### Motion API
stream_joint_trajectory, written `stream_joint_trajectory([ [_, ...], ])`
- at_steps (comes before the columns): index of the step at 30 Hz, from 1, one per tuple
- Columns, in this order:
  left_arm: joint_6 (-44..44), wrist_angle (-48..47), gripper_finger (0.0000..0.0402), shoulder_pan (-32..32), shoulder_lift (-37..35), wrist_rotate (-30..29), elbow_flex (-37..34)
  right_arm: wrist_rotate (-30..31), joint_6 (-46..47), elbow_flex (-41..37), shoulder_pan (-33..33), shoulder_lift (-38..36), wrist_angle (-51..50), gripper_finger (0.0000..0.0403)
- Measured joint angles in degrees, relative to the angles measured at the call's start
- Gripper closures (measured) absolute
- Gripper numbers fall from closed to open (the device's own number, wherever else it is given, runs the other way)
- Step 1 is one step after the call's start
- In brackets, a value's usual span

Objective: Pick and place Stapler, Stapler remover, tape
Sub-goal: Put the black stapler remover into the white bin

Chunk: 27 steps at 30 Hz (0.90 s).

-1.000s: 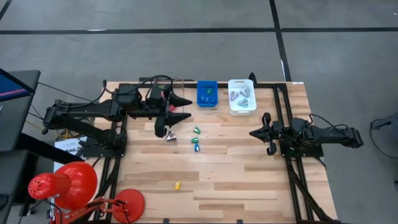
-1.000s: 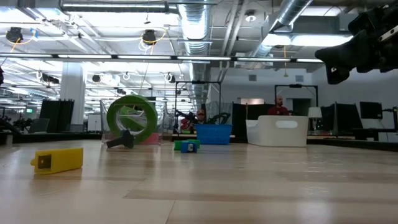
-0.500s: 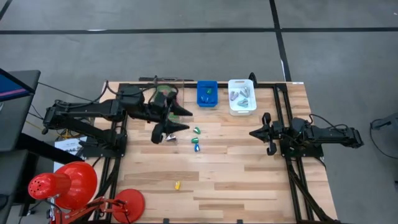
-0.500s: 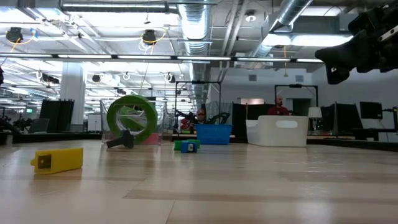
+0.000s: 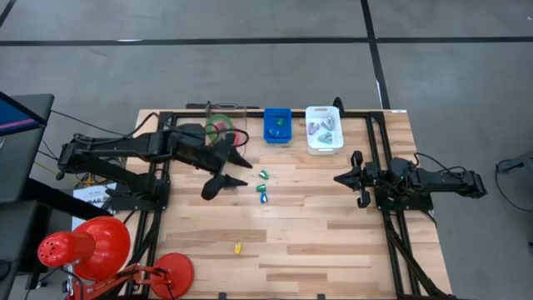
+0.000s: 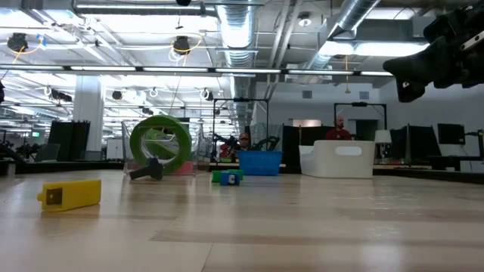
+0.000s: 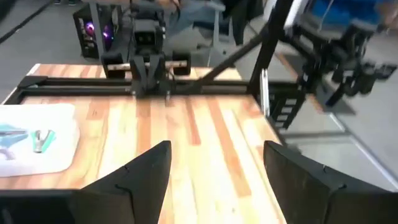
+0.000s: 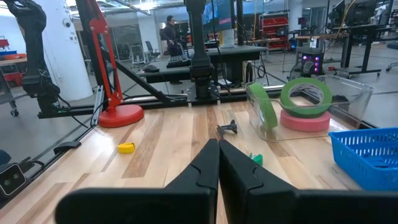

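The tape sits in a clear box [image 8: 348, 93] at the table's far left. One green roll [image 8: 262, 106] stands on edge against the box wall. Another green roll [image 8: 305, 93] lies flat on a red-pink roll [image 8: 305, 120]. Small green and blue items [image 5: 262, 187] lie mid-table, with a dark clawed piece [image 8: 228, 129] near the box. Whether these are staplers or stapler removers I cannot tell. My left gripper [image 5: 243, 151] hovers open just near-right of the box, its fingers [image 7: 146, 177] with nothing between them. My right gripper [image 5: 340, 177] waits shut at the table's right.
A blue bin [image 5: 277, 126] and a white bin [image 5: 323, 130] holding small items stand at the far edge. A small yellow item [image 5: 237, 247] lies toward the near edge. A red lamp [image 5: 92, 250] stands on the near-left corner. People sit far behind the table.
My left gripper has tipped its fingers downward and sunk a little, drawing off the clear box toward the near edge, so the tape rolls now show from above. It has stayed open. The right arm has kept still.
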Motion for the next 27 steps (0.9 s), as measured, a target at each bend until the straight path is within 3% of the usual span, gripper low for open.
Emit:
stream_joint_trajectory([
  [10,5.0,-5.7,0.0145,0.0,0.8,-2.3,-3.3,0.0,0.0,0.0,0.0,0.0,0.0,0.0403],
  [20,0.4,-7.5,0.0090,-0.1,4.9,-8.0,-11.9,0.0,0.0,0.0,0.0,0.0,0.0,0.0403],
  [27,-3.2,-7.5,0.0080,-1.7,7.6,-12.6,-15.9,0.0,0.0,0.0,0.0,0.0,0.0,0.0403],
])
